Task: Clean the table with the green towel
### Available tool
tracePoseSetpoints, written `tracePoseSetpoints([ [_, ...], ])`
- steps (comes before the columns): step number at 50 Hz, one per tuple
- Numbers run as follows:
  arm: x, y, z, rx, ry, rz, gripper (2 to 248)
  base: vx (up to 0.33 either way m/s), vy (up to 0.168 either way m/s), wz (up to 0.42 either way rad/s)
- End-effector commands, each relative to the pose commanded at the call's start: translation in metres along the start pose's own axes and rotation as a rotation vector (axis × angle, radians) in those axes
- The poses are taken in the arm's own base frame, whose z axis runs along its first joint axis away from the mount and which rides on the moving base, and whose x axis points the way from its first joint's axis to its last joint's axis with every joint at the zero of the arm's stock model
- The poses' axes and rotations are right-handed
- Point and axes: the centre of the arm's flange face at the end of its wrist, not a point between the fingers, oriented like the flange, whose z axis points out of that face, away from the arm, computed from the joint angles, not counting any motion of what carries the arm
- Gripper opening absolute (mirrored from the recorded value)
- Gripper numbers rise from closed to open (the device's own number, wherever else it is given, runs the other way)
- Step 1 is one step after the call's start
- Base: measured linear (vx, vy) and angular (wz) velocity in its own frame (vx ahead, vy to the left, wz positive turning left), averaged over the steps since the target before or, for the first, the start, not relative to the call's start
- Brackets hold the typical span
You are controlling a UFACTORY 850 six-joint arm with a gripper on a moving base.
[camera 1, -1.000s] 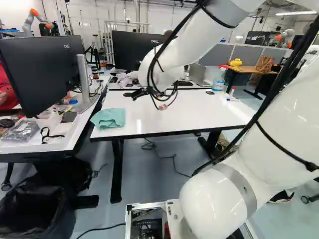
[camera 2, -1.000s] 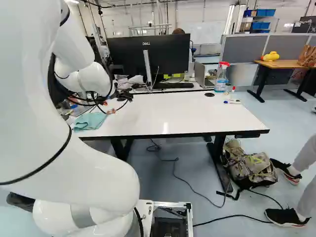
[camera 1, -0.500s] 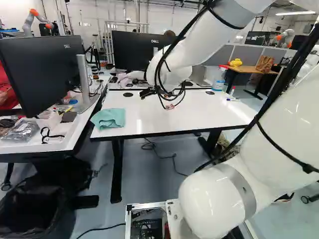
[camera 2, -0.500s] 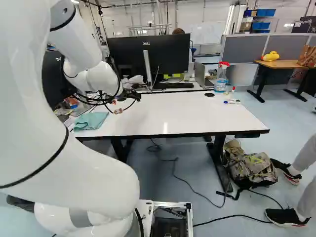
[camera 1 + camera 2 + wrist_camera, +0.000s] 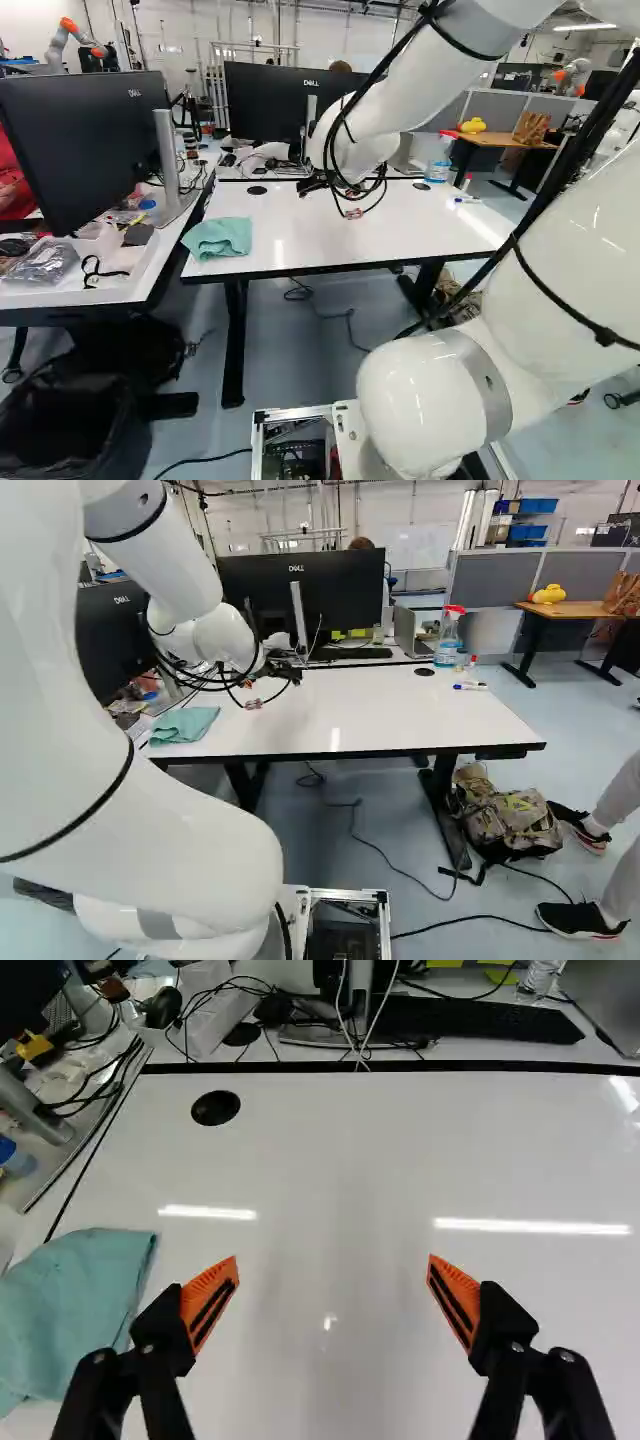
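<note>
The bench has a glossy white top with a dark rim, and ceiling light lies across it in bright streaks. The green towel sits crumpled on its left end, near the front edge. Over the bench, the white arm holds out its gripper, the jaws spread well apart with bare white top showing between them; the wrist view puts the towel just beside one of them. Two black discs are set in the top, one toward the far left and one toward the far right, where a spray bottle with a red head stands near a marker. Just behind come a monitor, a keyboard and an open laptop. To the left, a cluttered desk carries another big monitor. A camouflage backpack slumps on the floor by the bench leg, and farther back a wooden-topped table holds something yellow and a brown bag.
</note>
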Motion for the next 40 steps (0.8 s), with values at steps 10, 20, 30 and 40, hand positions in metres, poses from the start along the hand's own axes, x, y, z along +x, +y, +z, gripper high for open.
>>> tracePoseSetpoints([
  [10,0.001,0.015,0.001,-0.027,0.001,0.026,247,0.000,0.000,0.000],
  [20,0.001,0.029,0.000,-0.052,0.002,0.049,247,0.000,0.000,0.000],
  [30,0.001,0.029,0.000,-0.052,0.003,0.049,247,0.000,0.000,0.000],
  [40,-0.002,0.030,0.000,-0.053,0.009,0.049,247,0.000,0.000,0.000],
])
